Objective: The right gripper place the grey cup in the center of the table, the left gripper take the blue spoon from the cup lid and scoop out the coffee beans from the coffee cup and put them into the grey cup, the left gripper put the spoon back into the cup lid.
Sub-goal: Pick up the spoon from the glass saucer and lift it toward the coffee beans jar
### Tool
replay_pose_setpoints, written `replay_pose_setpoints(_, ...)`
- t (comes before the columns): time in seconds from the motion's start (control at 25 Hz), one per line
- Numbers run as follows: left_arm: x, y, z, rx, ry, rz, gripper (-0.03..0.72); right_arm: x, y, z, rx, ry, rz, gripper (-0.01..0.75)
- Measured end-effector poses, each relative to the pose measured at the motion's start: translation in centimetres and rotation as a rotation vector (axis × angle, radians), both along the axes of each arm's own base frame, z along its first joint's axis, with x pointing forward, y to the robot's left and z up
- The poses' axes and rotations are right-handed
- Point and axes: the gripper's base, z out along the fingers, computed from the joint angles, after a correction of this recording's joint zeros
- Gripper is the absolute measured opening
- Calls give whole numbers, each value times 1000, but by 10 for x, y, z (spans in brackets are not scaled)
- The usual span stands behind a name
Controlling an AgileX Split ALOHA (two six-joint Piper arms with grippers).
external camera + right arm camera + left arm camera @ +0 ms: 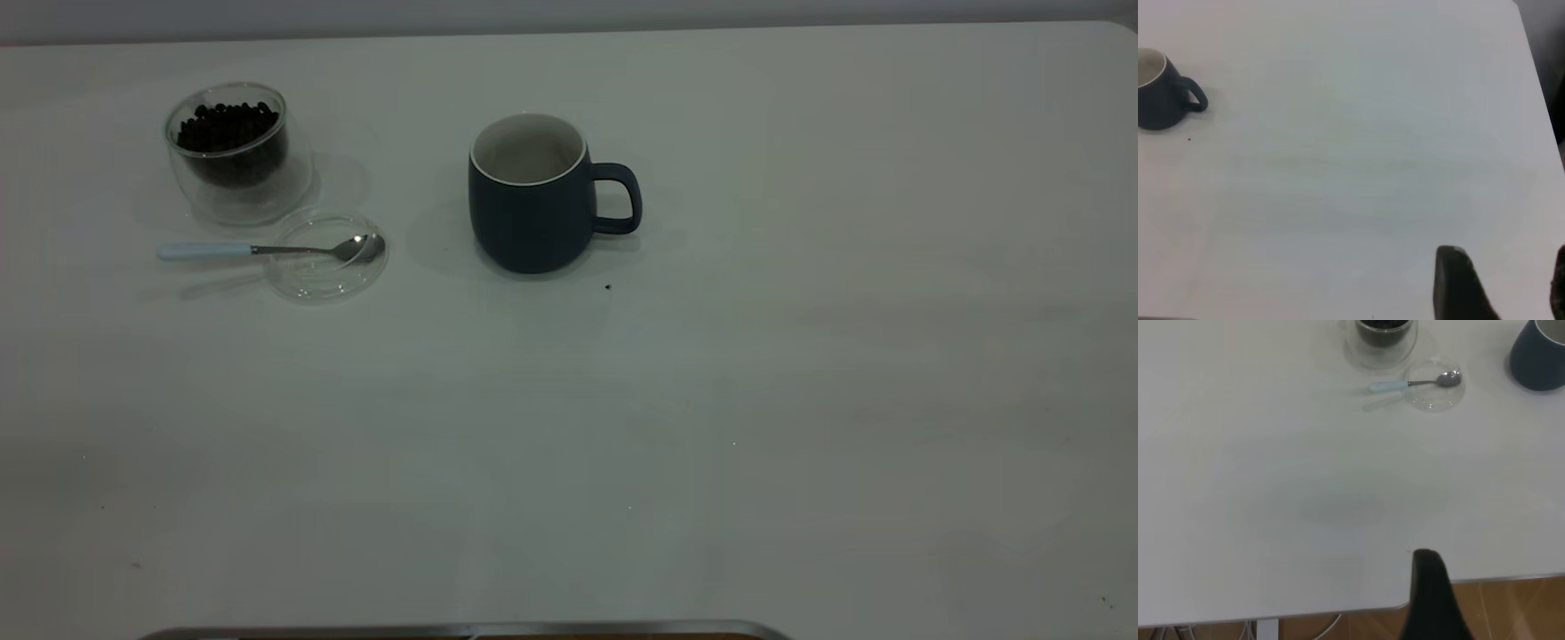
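So, both arms are off the exterior view; each shows only in its own wrist view. Right gripper (1505, 273): two dark fingers at the bottom right of its frame, spread, holding nothing. Left gripper (1429, 580): one black finger at the bottom edge, so I can't tell if it's spread or closed.

Layout on the table (800, 400), exterior view:
- Grey cup (529, 218) is upright at upper centre, slightly left of the middle, handle pointing right. What shows of its inside looks white and empty.
- Coffee cup (236, 169) is at upper left, with beans (229, 124) up near the rim.
- Lid (324, 271) sits just below-right of it, very close or touching.
- Spoon (258, 251) has its bowl in the lid and its handle sticking out left over the rim.
- Dark speck (607, 286) lies below-right of the grey cup. It may be a stray bean; too small to say.

Risks as I see them:
- The spoon handle is thin and low. A pinch that lands off-centre will likely lever the lid or skid it into the coffee cup.
- The beans are heaped high, so a steep scoop probably spills them.
- The glass cup looks light, and the spoon pushing sideways could slide or tip it.
- The carry to the grey cup is long, so any tilt of the spoon drops beans on the table.
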Motion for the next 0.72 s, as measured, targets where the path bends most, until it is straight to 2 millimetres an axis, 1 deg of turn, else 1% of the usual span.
replay_pose_setpoints(0.72,0,-1,0,-15,0,-4,553,0,0,0,-2,0,2,375)
